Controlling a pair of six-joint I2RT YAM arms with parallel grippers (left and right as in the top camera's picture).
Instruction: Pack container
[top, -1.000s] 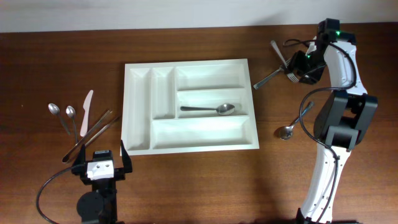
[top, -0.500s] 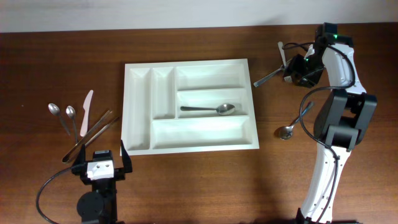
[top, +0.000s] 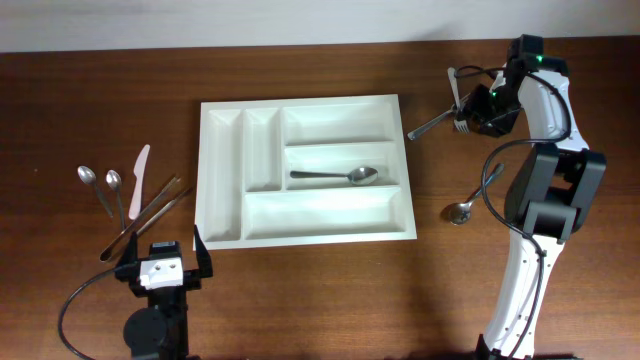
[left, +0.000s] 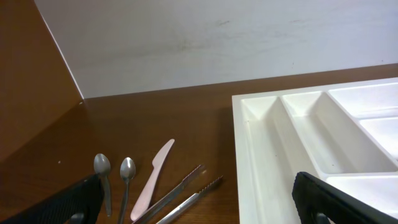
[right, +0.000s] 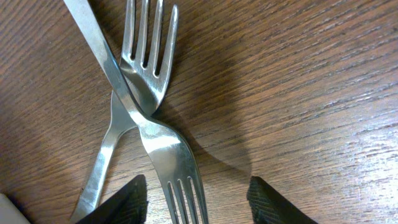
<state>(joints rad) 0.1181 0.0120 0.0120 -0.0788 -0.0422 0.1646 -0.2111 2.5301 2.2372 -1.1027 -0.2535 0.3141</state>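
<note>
Right wrist: right hand (right: 195, 200) part open, pointing down over 2 crossed forks (right: 144, 84).

Right arm (top: 548, 100): white shells, black joint housings, a boxy black elbow block.
Green light (top: 541, 57): small, lit at the right arm's black wrist end.
Left arm (top: 160, 270): white block on black frame, round black base.
Left cable (top: 63, 314): black, one wide loop.
Jaws: matte black, blunt-tipped.
</note>
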